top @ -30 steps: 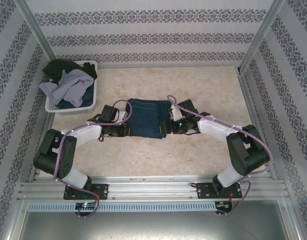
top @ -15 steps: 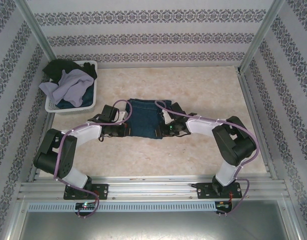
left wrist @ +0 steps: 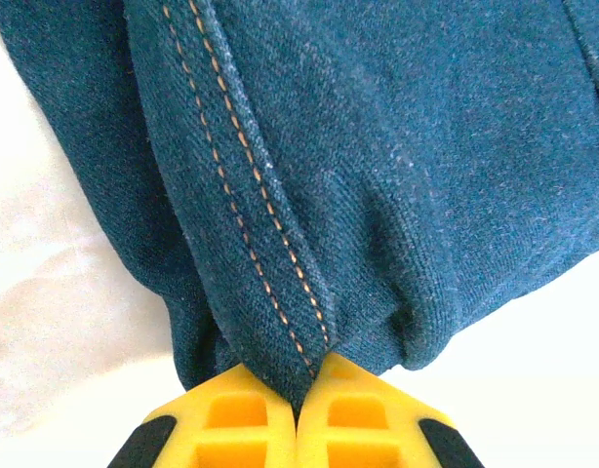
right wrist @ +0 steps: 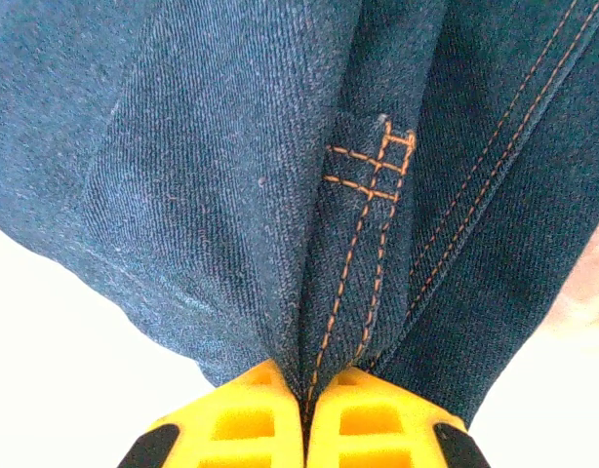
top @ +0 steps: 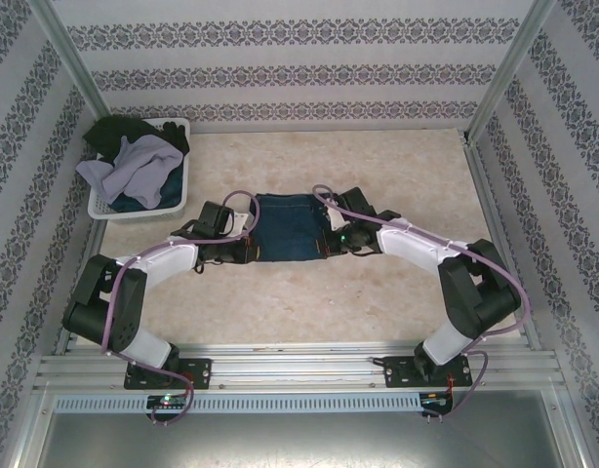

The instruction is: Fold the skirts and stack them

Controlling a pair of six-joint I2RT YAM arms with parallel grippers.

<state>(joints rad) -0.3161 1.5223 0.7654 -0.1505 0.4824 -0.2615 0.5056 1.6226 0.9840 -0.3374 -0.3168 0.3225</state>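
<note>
Fingers (left wrist: 236,417) of our left gripper (left wrist: 299,402) are pressed together on a bunched, orange-stitched seam of the denim skirt (top: 288,229), and our right gripper (right wrist: 304,405) is clenched the same way on the opposite side, on a fold that carries crossing rows of orange stitching. Between the two grips the skirt lies as a dark blue rectangle in the middle of the table (top: 378,302), its left and right edges lifted slightly where we hold them. We judge that we are early in the task: this first garment is in the middle of a fold or a straightening pull, and no finished pile sits anywhere on the table. The white basket (top: 179,205) at the far left corner holds the rest: a lavender-grey skirt (top: 134,164) draped on top, a black skirt (top: 119,129) at the back, and a strip of dark blue cloth (top: 136,203) beneath, probably the second denim piece, though it is mostly buried. From above, our wrists and cables cover the skirt's side edges, so we cannot tell how many layers each grip takes, nor whether the cloth is already doubled once. Both wrist cameras sit so close that the tabletop washes out to white.
</note>
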